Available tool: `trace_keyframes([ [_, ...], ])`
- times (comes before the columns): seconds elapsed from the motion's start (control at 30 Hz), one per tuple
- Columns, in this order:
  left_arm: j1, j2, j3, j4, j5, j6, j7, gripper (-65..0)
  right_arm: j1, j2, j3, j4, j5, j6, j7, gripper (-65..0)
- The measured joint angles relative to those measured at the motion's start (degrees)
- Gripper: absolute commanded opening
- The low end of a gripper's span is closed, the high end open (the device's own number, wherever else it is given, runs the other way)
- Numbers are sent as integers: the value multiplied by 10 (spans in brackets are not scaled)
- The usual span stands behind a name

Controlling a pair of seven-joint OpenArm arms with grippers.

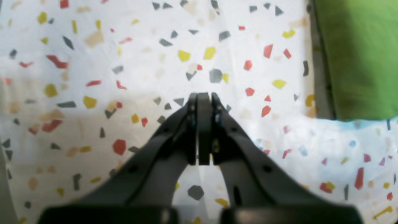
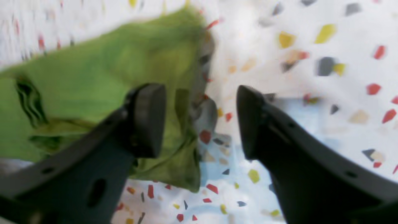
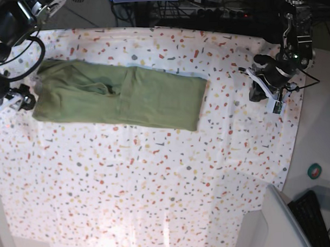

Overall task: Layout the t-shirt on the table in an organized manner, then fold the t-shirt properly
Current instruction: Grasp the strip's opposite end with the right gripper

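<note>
The olive-green t-shirt (image 3: 126, 95) lies as a long folded band across the far left half of the speckled table (image 3: 156, 183). In the right wrist view my right gripper (image 2: 199, 121) stands open just above the cloth. A crumpled edge of the t-shirt (image 2: 93, 81) lies by its left finger (image 2: 146, 118), and nothing is pinched. In the base view the right gripper (image 3: 23, 100) sits at the shirt's left end. My left gripper (image 1: 203, 97) is shut on nothing over bare table, with the t-shirt (image 1: 357, 56) off to its upper right. In the base view the left gripper (image 3: 270, 98) is near the table's right edge.
The table's right edge runs close behind the left arm (image 3: 282, 65). Off the table at the lower right lie a small teal disc (image 3: 314, 171) and a dark keyboard (image 3: 314, 216). Cables and dark equipment (image 3: 204, 8) line the far side.
</note>
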Motion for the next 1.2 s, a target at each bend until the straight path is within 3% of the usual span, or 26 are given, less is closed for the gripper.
trace_keyframes([
  [0.17,2,2,2,0,0,0,2,-650,-10,28,25,-55,64,-3,-14,-264],
  [0.4,-14,2,5,-7,0,0,2,-650,-5,30,22,-120,71,-3,-10,-261],
  [0.57,-54,6,7,-83,1,0,2,-650,-1,31,22,-152,81,-2,-5,-261],
  [0.67,-62,18,13,-96,2,4,2,-650,-4,27,14,-152,84,-3,2,-261],
  [0.9,-82,20,103,-101,2,2,-4,-650,-1,5,-47,-147,97,-2,-3,-266],
  [1.2,-104,66,112,-139,-2,4,-11,-650,-1,-5,-47,-146,103,1,-21,-267],
])
